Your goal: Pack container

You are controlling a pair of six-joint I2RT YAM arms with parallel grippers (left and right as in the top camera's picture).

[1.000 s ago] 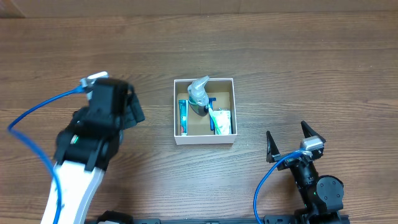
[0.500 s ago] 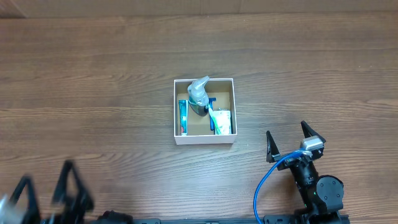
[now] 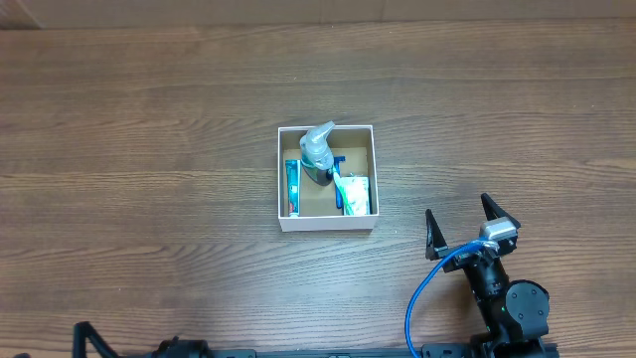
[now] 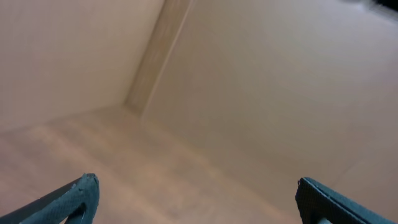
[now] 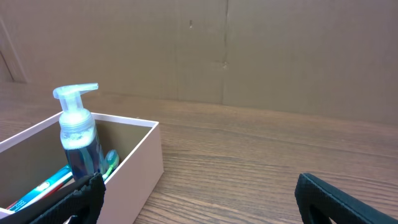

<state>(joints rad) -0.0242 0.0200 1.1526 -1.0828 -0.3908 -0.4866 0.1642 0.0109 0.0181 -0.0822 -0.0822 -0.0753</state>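
Container (image 3: 328,225) centred on your counter (image 3: 149,109), both jaws empty.
Overhead, you see a pump bottle (image 3: 316,159) standing inside it, right jaws wide open nearby. Left wrist: left jaws wide apart. Right wrist: container lower left.

Overhead's bottom edge cuts off most of the left claw (image 3: 87,338).

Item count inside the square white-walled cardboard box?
5 in the box: clear pump bottle rear-centre, teal tube left, green-and-white packet right, blue stick and green-and-white toothbrush beside bottle; more may hide.
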